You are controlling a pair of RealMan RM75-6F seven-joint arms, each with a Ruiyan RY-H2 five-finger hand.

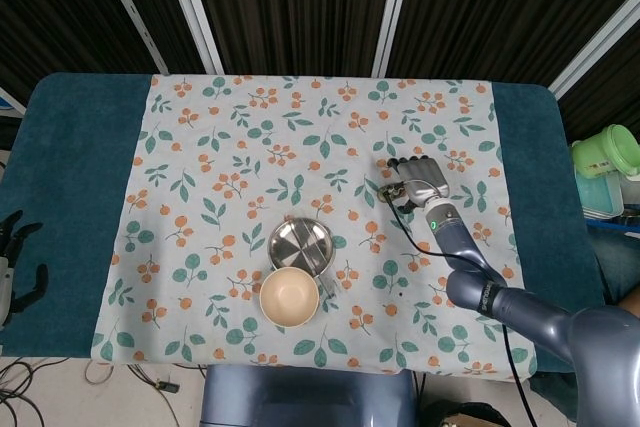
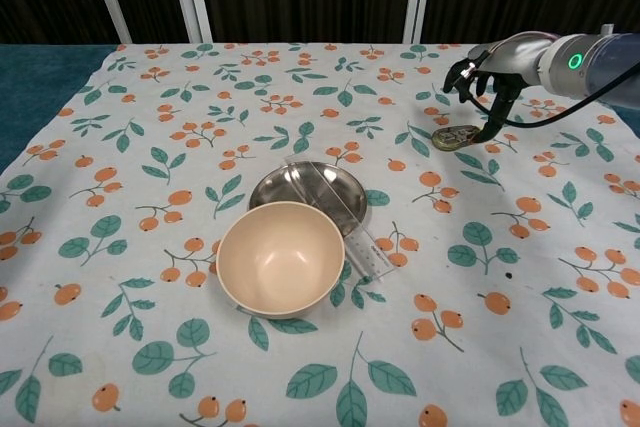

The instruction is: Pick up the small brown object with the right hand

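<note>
The right hand point(image 2: 487, 69) hangs over the small brown object point(image 2: 455, 135), fingers spread and pointing mostly forward with nothing held, one fingertip reaching the object's far-right edge. The object lies flat on the floral tablecloth point(image 2: 150, 247), just below and slightly left of the hand. This looks like the final approach before grasping: next the hand should lower and close thumb and fingers around the object, then lift

Even bright overhead light w/ soft short shadows under the bowl point(image 2: 281, 259) & right hand point(image 2: 487, 69), dark backdrop behind, both views sharp, slight glare on the steel plate point(image 2: 310, 189), mild wide-angle stretch at chest-view edges.
</note>
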